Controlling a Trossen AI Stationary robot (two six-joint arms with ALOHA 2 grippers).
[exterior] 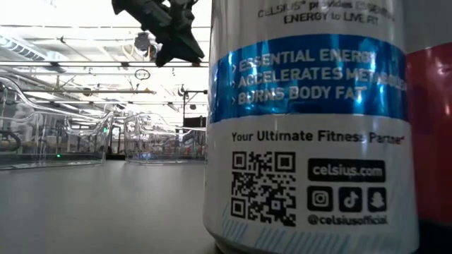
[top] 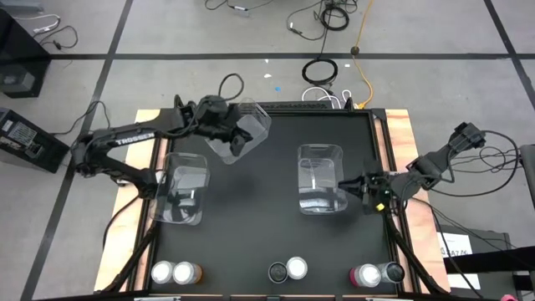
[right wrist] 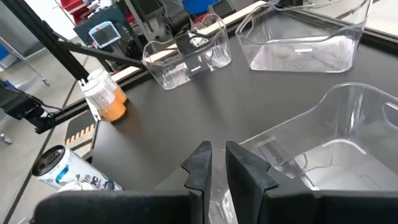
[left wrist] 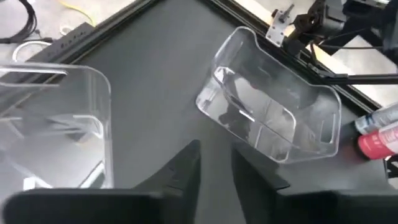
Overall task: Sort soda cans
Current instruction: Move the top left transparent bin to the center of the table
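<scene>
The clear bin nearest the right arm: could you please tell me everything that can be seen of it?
The clear bin is a rectangular, open-topped tub of transparent plastic with rounded corners and glossy walls. It stands upright and empty on the black table, right of centre. The right claw sits at its right side; whether it touches the wall cannot be told. From the left wrist view, faint moulded ridges show on its floor. No can is inside.
</scene>
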